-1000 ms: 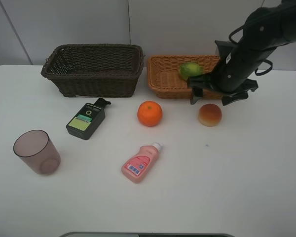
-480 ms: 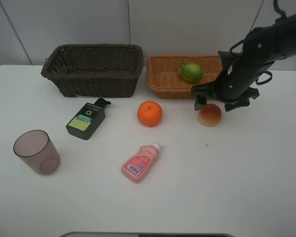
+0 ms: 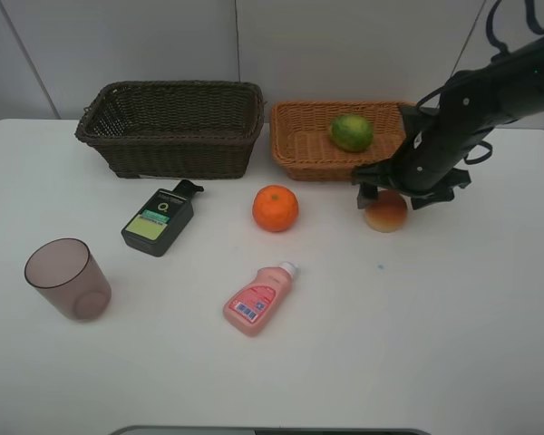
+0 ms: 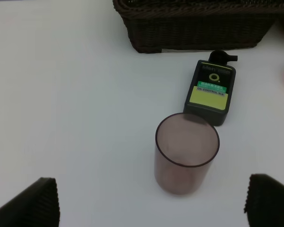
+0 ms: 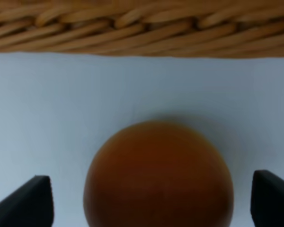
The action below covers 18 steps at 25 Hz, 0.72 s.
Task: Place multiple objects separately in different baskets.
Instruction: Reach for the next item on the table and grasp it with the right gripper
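From the high camera, the white table (image 3: 453, 344) carries two woven baskets along the top of the frame. The dark brown basket (image 3: 168, 156) sits upper left of centre and the light orange basket (image 3: 301, 145) is just to its right. A green mango-like fruit (image 3: 352, 132) lies inside the orange basket, toward its right end. Below the baskets, near the middle of the frame, an orange (image 3: 276, 207) rests on the table. The red-yellow peach (image 3: 386, 214) is to its right, close in front of the orange basket. The right gripper (image 3: 396, 194) hangs over the peach with its fingers spread wide, one on each side of the fruit. A dark green flat bottle (image 3: 158, 220) lies left of centre, a purplish-brown cup (image 3: 68, 278) stands upright at the lower left, and a pink white-capped bottle (image 3: 258, 297) lies on its side low in the middle.

The left wrist camera shows the left gripper (image 4: 151, 210) spread wide and empty. The cup (image 4: 187, 158) stands between its fingertips (image 4: 33, 203) and a little beyond them. The green bottle (image 4: 210, 91) is just behind the cup, and the dark basket (image 4: 194, 33) is farther off.

In the right wrist camera the peach (image 5: 158, 175) sits between the two dark fingertips (image 5: 31, 201) of the right gripper (image 5: 151, 203), with a gap on either side. The orange basket's wall (image 5: 142, 28) is just beyond it.
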Available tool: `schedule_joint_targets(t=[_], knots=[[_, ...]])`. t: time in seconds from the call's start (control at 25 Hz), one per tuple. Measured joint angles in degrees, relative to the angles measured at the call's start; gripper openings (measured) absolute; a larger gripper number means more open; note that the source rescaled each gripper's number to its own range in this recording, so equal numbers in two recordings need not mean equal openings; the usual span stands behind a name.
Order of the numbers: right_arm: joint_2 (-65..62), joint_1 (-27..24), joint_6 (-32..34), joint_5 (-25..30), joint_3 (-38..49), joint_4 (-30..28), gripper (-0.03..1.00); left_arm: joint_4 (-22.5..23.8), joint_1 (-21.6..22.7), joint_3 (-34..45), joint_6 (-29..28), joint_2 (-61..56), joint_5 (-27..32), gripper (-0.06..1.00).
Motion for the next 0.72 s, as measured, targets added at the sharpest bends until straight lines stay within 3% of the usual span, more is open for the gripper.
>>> schedule_joint_targets(t=[0.72], knots=[[4.35, 0.00, -0.07, -3.06, 0.00, -0.55, 0.82, 0.00, 0.00, 0.00, 0.00, 0.00, 0.00, 1.00]])
